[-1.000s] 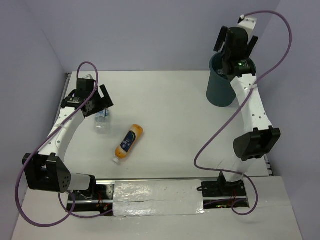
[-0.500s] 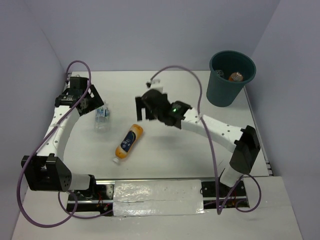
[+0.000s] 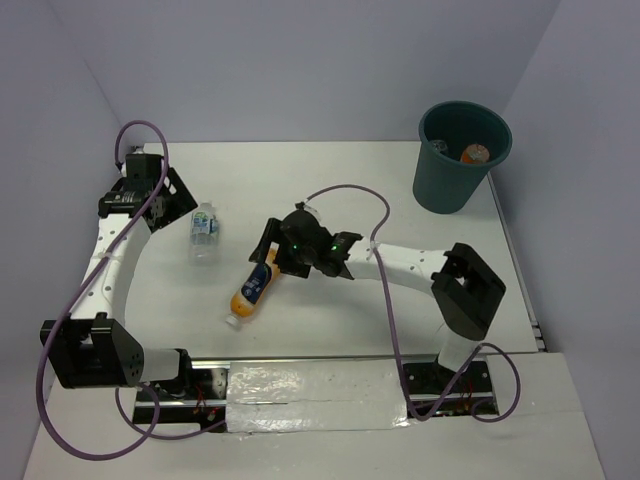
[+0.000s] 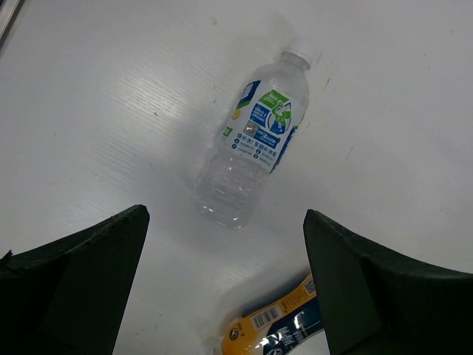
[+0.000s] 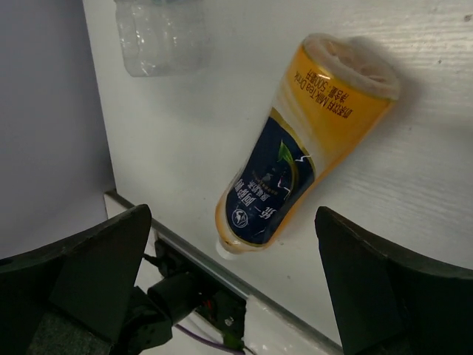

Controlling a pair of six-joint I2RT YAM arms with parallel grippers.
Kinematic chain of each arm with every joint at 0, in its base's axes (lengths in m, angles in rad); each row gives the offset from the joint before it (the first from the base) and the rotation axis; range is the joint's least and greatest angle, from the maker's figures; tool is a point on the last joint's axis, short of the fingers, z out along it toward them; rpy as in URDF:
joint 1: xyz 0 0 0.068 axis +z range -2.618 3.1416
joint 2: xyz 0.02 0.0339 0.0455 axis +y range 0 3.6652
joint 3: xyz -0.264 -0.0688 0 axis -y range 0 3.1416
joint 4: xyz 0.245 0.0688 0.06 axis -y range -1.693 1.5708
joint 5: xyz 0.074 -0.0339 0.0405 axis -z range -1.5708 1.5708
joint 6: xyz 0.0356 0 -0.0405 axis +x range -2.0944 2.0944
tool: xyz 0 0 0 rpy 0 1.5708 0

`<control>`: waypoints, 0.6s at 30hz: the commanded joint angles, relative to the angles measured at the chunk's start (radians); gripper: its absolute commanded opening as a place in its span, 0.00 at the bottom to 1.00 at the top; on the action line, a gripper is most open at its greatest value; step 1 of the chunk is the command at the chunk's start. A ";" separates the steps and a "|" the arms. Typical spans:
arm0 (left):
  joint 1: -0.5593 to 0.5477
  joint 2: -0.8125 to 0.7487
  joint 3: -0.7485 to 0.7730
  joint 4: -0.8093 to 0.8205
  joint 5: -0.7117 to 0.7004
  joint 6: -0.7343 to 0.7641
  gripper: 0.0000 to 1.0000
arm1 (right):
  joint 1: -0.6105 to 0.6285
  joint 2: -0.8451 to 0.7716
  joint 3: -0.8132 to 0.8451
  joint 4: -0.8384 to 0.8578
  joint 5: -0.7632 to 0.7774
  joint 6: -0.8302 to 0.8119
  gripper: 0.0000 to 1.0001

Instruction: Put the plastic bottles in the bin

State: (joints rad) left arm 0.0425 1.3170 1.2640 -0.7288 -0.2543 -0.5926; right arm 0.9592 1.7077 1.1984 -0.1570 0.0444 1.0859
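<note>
Top external: white table (image 3: 340,180), lilac walls (image 3: 300,60)

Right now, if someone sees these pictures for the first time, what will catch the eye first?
The orange bottle lying in the middle of the table, with the open right claw poised over its far end. Next comes the dark teal bin at the far right corner with something orange inside, and a clear labelled bottle lying further left.
</note>
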 commanded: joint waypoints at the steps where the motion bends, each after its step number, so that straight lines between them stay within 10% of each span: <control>1: 0.000 -0.025 0.003 0.019 0.024 -0.015 0.99 | -0.002 0.062 0.019 0.099 -0.064 0.086 0.99; 18: 0.002 -0.019 0.000 0.022 0.030 -0.004 0.99 | 0.003 0.285 0.086 0.114 -0.074 0.178 0.85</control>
State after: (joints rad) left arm 0.0425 1.3170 1.2629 -0.7284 -0.2298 -0.6044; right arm 0.9596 1.9785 1.2594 -0.0784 -0.0559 1.2480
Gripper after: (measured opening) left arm 0.994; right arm 0.876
